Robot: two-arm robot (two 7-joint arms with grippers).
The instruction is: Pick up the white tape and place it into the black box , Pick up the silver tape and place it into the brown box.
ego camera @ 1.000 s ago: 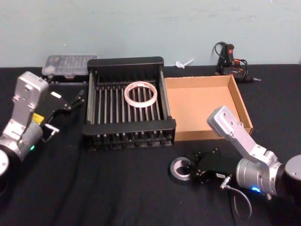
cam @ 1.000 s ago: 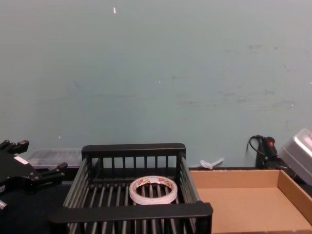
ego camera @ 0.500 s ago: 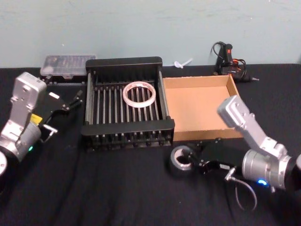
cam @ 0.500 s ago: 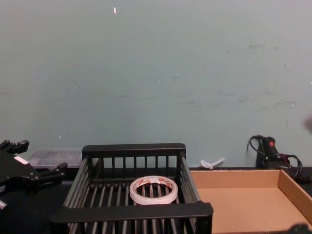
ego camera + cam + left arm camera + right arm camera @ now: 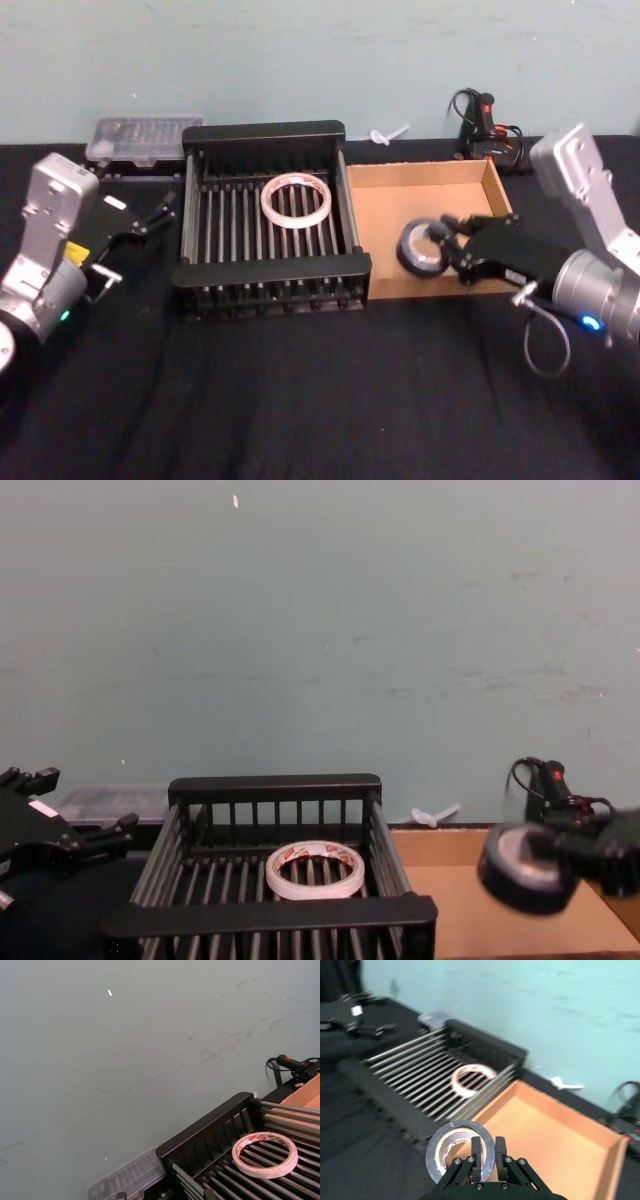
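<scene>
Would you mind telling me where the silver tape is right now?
The silver tape is held in the right gripper, raised over the brown box near its front edge, right of the black box.

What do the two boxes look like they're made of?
The brown box looks like plain cardboard: matte tan, with thin low walls. The black box seems to be plastic, judging by its smooth, slightly glossy rims; its thin bottom bars catch the light and could be metal, though I can't be sure.

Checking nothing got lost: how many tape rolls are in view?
2. The white tape lies in the black box. The silver tape is held by the right gripper above the brown box.
</scene>
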